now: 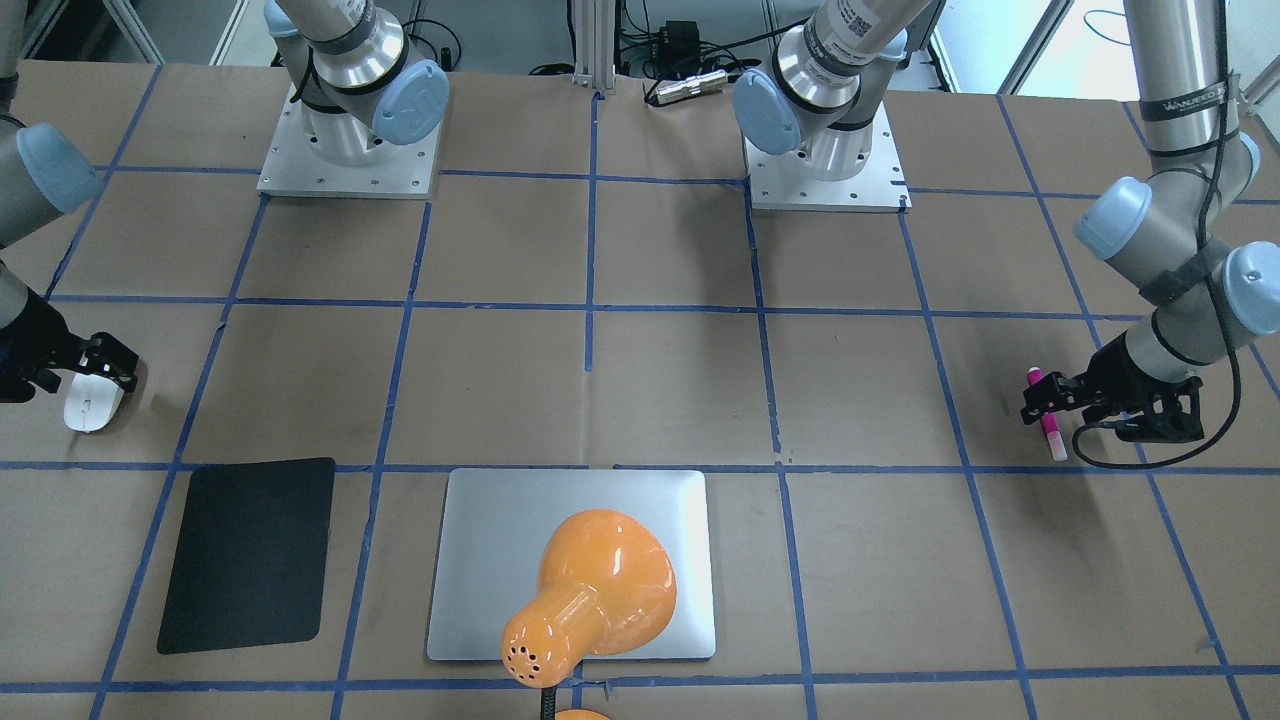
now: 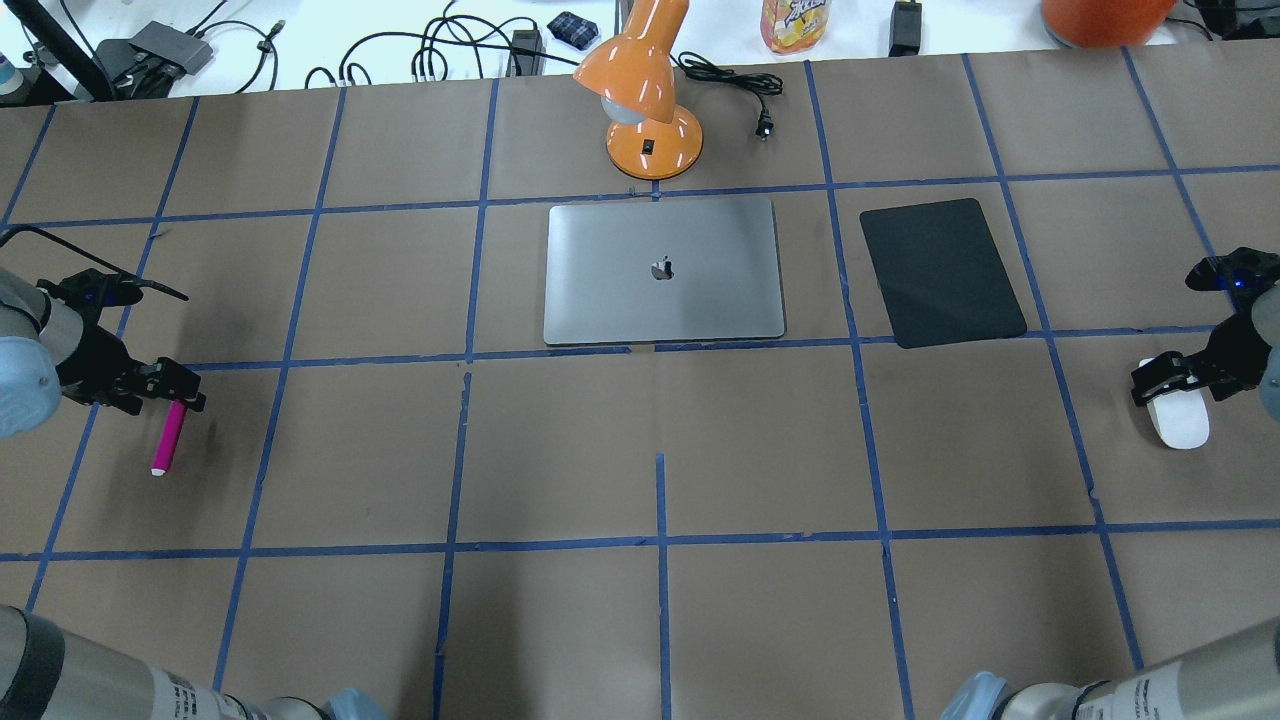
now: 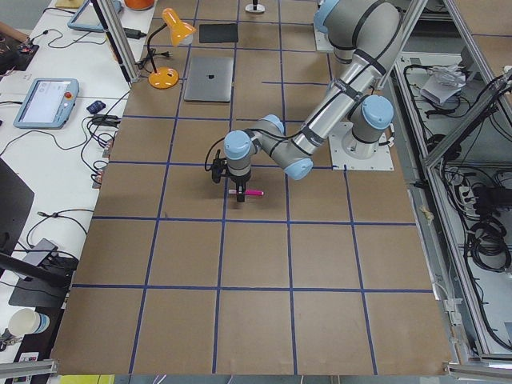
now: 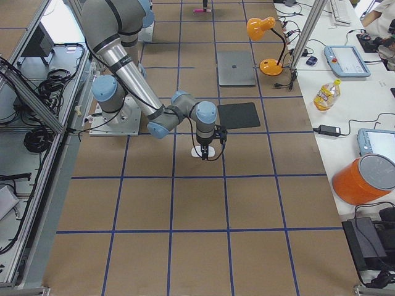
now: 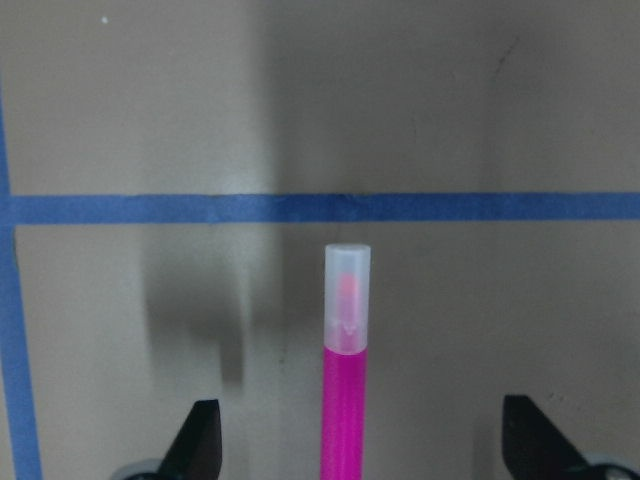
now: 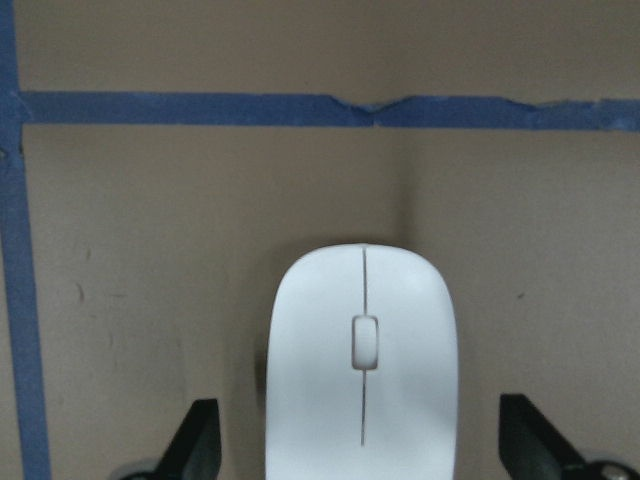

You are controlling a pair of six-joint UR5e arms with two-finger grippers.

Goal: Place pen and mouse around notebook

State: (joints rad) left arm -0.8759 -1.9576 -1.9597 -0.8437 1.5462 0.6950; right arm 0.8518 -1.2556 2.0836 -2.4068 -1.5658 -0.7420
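Two end effectors (image 5: 365, 445) (image 6: 360, 445) wide open, straddling pen (image 5: 347, 330), mouse (image 6: 362, 360)

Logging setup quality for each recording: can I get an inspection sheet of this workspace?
Surface: brown paper-covered table with a blue tape grid.
Job's things: thin magenta pen with a whitish cap, lying flat at the robot's far left; glossy white oval mouse at the far right; flat silver-grey notebook in the centre. Neither is near the notebook.
Clutter: matte black rounded sheet right of the notebook; orange desk lamp beyond it.
Grippers: left gripper open, straddling the pen; right gripper open, straddling the mouse.
Cables: black lamp cord, plug lying loose.
Surroundings: white bench with cables and a yellow bottle.
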